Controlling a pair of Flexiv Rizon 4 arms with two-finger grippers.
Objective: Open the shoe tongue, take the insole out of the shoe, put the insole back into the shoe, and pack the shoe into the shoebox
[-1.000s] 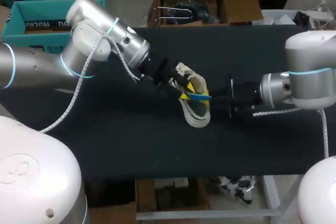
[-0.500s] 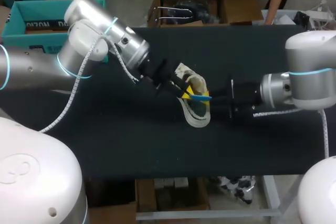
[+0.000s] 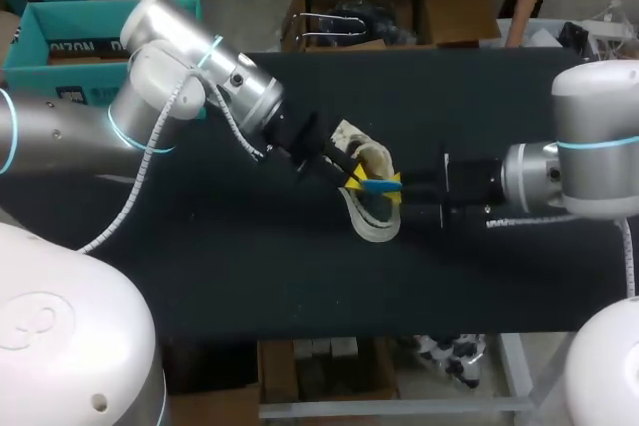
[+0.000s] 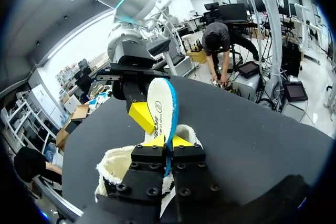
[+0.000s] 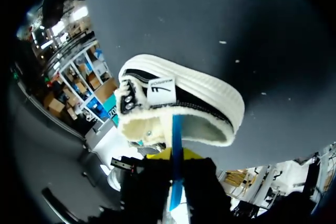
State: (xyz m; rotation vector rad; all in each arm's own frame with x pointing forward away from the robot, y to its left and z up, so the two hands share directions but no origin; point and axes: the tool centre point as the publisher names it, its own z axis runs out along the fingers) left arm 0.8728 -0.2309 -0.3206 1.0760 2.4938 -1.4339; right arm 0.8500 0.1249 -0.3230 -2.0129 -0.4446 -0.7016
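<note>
While the cream, fleece-lined shoe [image 3: 371, 214] sits near the middle of the black tabletop [image 3: 250, 266], its white insole [image 4: 161, 103] with a blue edge stands just above the shoe's opening. From the left, the left claw [image 4: 167, 141] is closed on the insole's lower end. From the right, the right claw [image 5: 175, 156] pinches the insole's blue edge between its yellow tips

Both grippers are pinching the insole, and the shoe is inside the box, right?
No. The shoe lies on the black table, not inside a box; the head view shows it. The left gripper and right gripper do pinch the insole.
</note>
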